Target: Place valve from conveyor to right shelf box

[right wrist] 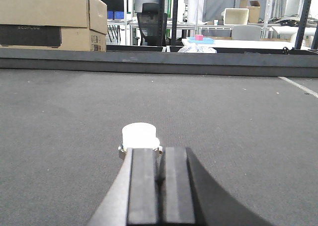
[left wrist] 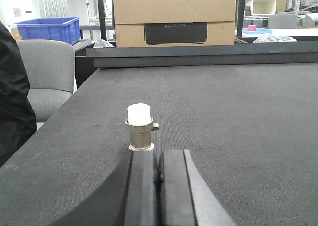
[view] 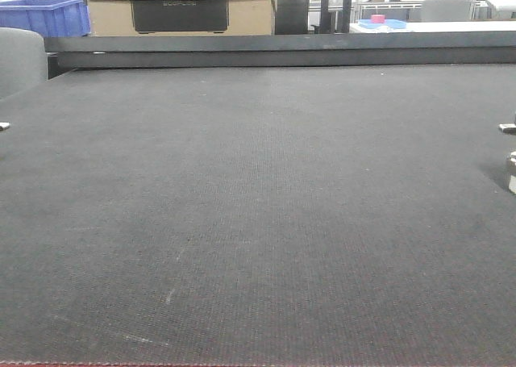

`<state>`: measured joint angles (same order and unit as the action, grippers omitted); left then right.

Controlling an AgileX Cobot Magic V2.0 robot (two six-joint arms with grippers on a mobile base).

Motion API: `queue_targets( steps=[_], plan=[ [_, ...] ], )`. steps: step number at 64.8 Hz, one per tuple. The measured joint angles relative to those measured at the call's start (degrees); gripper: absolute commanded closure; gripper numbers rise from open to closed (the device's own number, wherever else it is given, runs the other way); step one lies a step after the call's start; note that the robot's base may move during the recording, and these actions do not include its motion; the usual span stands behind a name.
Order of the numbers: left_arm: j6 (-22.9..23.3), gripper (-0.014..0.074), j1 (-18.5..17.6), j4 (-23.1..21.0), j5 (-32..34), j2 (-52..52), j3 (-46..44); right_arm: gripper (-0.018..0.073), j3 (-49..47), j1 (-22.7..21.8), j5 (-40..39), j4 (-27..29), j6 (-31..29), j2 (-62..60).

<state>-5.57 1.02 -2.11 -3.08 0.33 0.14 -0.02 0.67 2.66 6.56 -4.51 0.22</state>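
The conveyor [view: 258, 206] is a wide dark grey woven belt that fills all views. In the left wrist view a metal valve [left wrist: 139, 129] with a white cap stands upright on the belt, just past the tip of my left gripper [left wrist: 158, 154], which is shut and holds nothing. In the right wrist view another white-capped valve [right wrist: 140, 136] stands right behind the left fingertip of my right gripper [right wrist: 160, 150], also shut and empty. A metal part [view: 511, 173] shows at the front view's right edge. The right shelf box is out of view.
A dark rail [view: 282, 48] bounds the belt's far side. Behind it stand cardboard boxes [view: 181, 8] and a blue crate [view: 44, 16]. A grey chair [left wrist: 44, 72] stands off the belt's left edge. A white table [right wrist: 233, 42] lies far back.
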Motion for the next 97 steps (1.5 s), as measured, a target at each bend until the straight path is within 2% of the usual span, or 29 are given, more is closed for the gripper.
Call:
queue_targets(
  steps=[13, 32, 38, 46, 53, 59, 62, 67, 75, 78, 80, 84, 97],
  plan=[
    [0.0, 0.0708, 0.0, 0.0, 1.66, 0.0, 0.0, 0.072, 0.0, 0.0, -2.66, 0.0, 0.0, 0.0],
    [0.0, 0.0708, 0.0, -2.38, 10.89, -0.02, 0.0, 0.072, 0.0, 0.0, -11.61, 0.0, 0.0, -0.04],
    [0.0, 0.0708, 0.0, -2.61, 11.56, -0.12, -1.29, 0.072, -0.31, 0.0, -12.24, 0.0, 0.0, -0.04],
    [0.0, 0.0708, 0.0, -1.84, 8.36, 0.77, -8.01, 0.072, -4.07, 0.0, -9.8, 0.0, 0.0, -0.13],
    [0.0, 0.0705, 0.0, 1.35, 0.94, 4.66, -16.74, 0.072, -11.13, 0.0, -4.37, 0.0, 0.0, -0.22],
    [0.0, 0.0617, 0.0, 2.56, -5.52, 9.75, -23.27, 0.0708, -18.89, 0.0, 3.87, 0.0, 0.0, 1.45],
    [0.0, 0.0533, 0.0, 2.93, -8.76, 12.18, -26.42, 0.0663, -23.11, 0.0, 7.85, 0.1, 0.0, 3.57],
    [0.0, 0.037, 0.0, 3.02, -13.56, 17.07, -30.55, 0.0531, -28.67, 0.0, 12.39, 0.1, 0.0, 7.84],
    [0.0, 0.0104, 0.0, 2.11, -18.98, 23.77, -34.63, 0.0228, -34.47, 0.0, 15.41, 0.23, 0.0, 15.25],
    [0.0, 0.0044, 0.0, 0.93, -19.74, 25.67, -35.16, 0.0137, -35.4, 0.0, 15.81, 0.23, 0.0, 17.93],
    [0.0, 0.0015, 0.0, 0.05, -20.04, 26.52, -35.48, 0.0069, -35.71, 0.0, 15.81, 0.23, 0.0, 19.4],
    [0.0, -0.0006, 0.0, -2.0, -20.78, 27.99, -36.14, -0.0013, -36.04, 0.0, 16.04, 0.23, 0.0, 22.45],
    [0.0, -0.0003, -1.88, -4.57, -23.44, 30.85, -39.2, -0.0009, -38.93, 0.0, 19.35, 0.23, 0.0, 30.94]
  ],
)
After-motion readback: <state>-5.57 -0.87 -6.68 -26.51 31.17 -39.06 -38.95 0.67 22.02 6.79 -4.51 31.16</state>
